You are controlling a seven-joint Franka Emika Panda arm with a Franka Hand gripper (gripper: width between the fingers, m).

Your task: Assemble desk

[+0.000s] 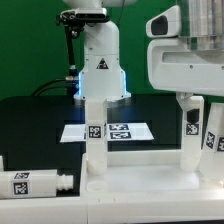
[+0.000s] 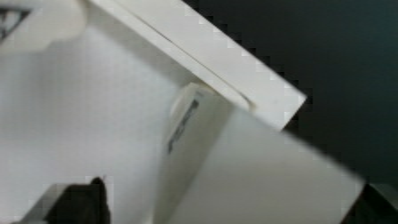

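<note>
leg-fitting step, seemingly: white two-finger gripper (image 1: 192,98) above a chunky white square plastic leg (image 1: 190,135) upright on the flat white tabletop panel (image 1: 130,192) (open); next, likely the lying leg (image 1: 35,183).

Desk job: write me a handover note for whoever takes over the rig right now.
Gripper: over the right leg; open.
Tabletop panel: flat in front; middle leg upright on it, far-right leg upright at the picture's edge.
Loose leg: lying beside the panel, at the exterior view's left.
Done: three legs stand upright; how well they are seated is not visible.
Left: fit the loose leg, check the others.
</note>
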